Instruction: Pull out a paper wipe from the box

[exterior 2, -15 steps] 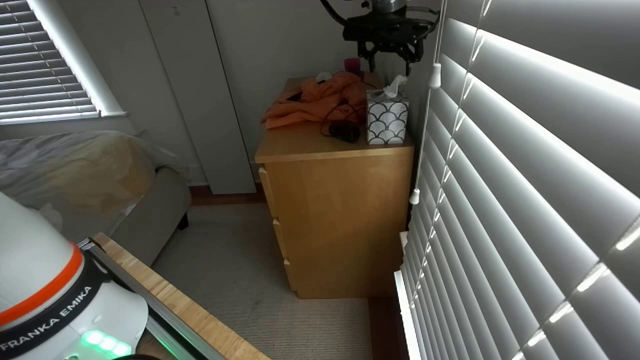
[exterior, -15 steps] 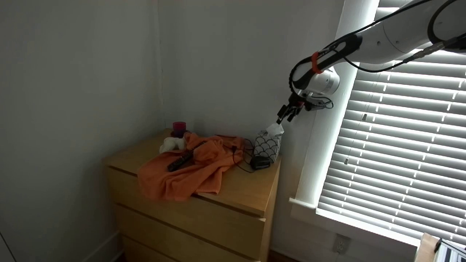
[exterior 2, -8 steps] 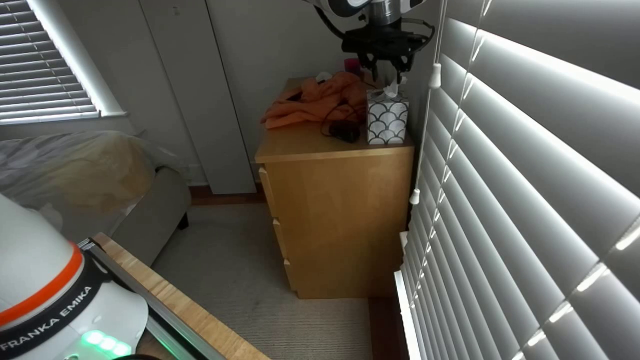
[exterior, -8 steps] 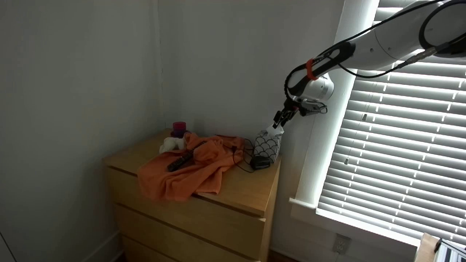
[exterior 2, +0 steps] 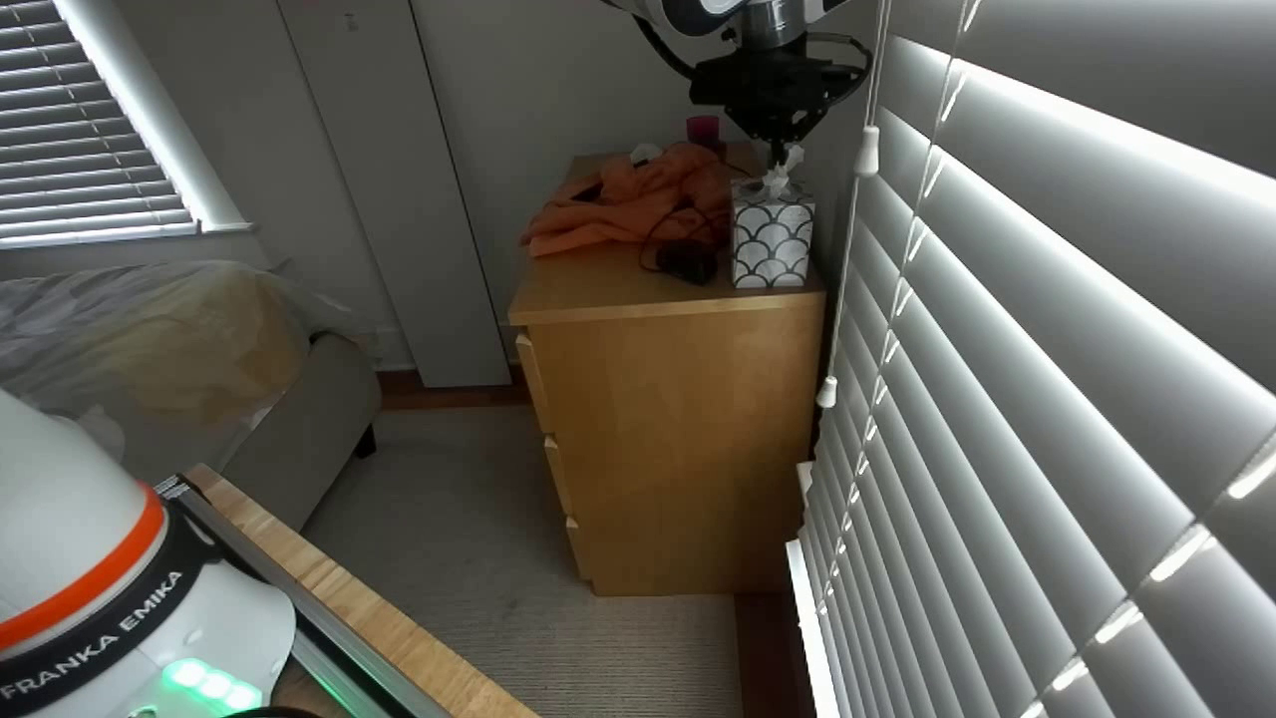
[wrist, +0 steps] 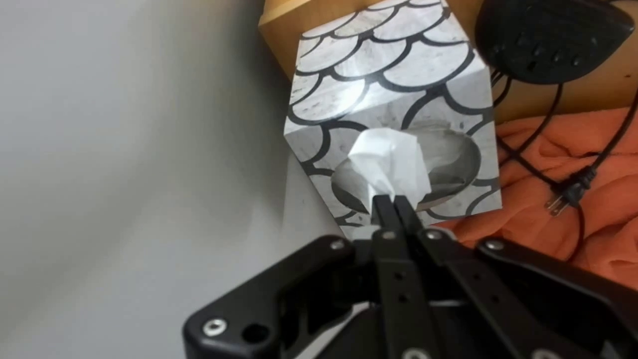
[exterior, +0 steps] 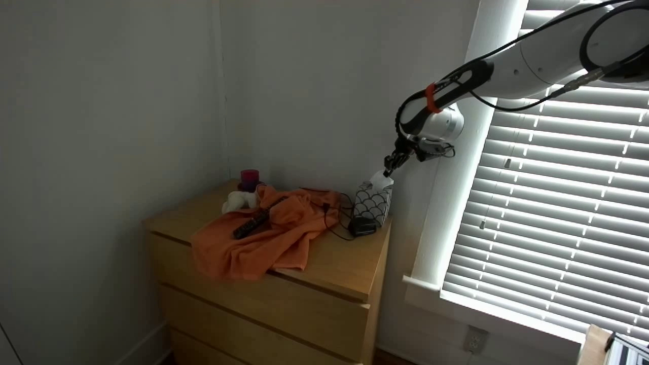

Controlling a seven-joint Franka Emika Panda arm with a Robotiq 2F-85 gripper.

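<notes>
Thin white crumpled paper wipe (wrist: 394, 157) rises from oval opening (wrist: 454, 157) of upright tissue box (wrist: 423, 65) (pale, dark scallop lines). Black two-finger gripper (wrist: 392, 200): fingers drawn together, wipe pinched at tips, just above box. White arm (exterior: 525, 66) slants down from upper right in an exterior view, wrist bent. Box stands on light wooden dresser (exterior: 334, 263), near rumpled orange cloth (exterior: 286, 238).

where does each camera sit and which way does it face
An exterior view: out in front of the dresser, facing it and the wall corner; the robot arm shows at upper right.
An exterior view: beside the robot base, seen lower left, looking along the blinds to the dresser's end; gripper at top.
Wrist view: carried on the arm, looking past the closed fingers onto the paper wipe and tissue box.
Both exterior views share the dresser, tissue box, orange cloth and gripper.
</notes>
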